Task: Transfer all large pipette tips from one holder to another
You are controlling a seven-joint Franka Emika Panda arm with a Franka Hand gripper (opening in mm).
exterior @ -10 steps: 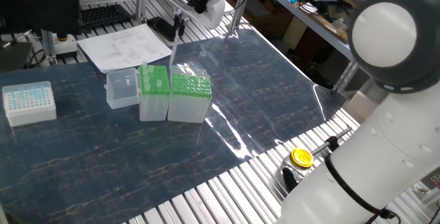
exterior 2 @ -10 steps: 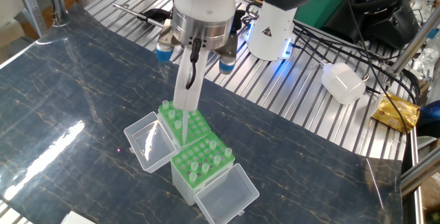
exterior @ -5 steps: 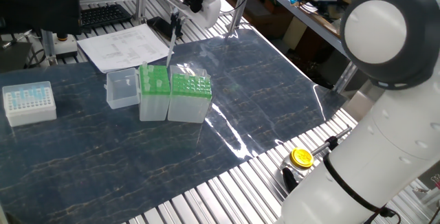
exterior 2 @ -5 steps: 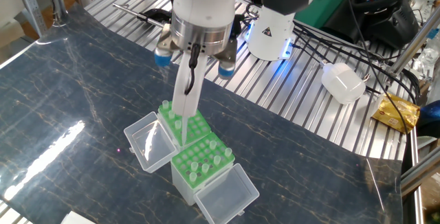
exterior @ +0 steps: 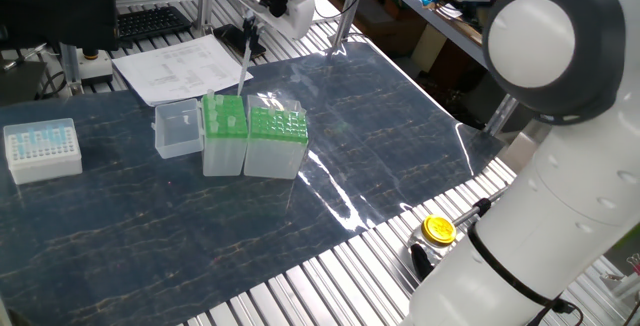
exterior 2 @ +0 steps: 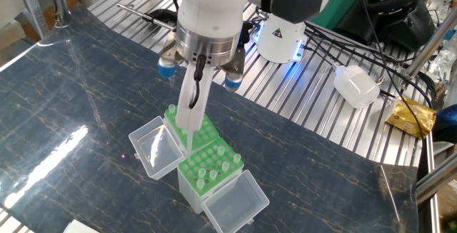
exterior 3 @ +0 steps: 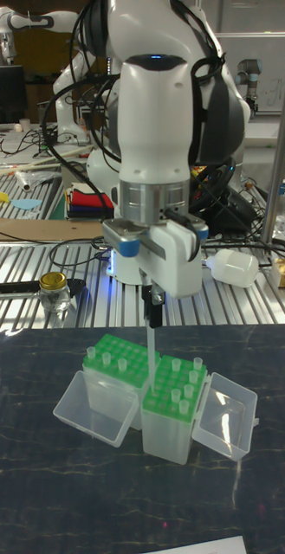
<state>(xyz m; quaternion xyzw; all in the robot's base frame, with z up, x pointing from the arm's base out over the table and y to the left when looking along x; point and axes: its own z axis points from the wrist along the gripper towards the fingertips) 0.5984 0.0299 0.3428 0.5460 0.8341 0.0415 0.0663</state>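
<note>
A Franka Panda arm's gripper [exterior 3: 153, 318] is hanging above two green-topped tip boxes on a dark marbled table [exterior: 380, 136], its two fingers pinched nearly shut on the upper end of a single large pipette tip [exterior 3: 149, 359]. The translucent tip is pointing almost straight down, and in the tall fixed view its lower end is showing in front of the seam between the two boxes; whether it is touching either rack cannot be told. In the other fixed view the same tip [exterior 2: 190, 115] is dangling over the green tops, the gripper [exterior 2: 197, 65] well above them.

The wider holder with the flat green grid top [exterior 3: 114, 357] is standing on the left in the tall fixed view, a few whitish tips poking up from its holes and its clear hinged lid [exterior 3: 88, 409] lying open beside it. The narrower, taller box with the bright green rack top [exterior 3: 175, 387] is standing just beside it, touching or nearly so, also carrying several tips, its own lid [exterior 3: 223, 418] folded open to the right.

In one fixed view, a white box of pale-blue tips [exterior: 41, 149] is sitting well apart from them near the table's left end, and a yellow-capped jar [exterior: 437, 230] is resting on the slatted bench edge.
</note>
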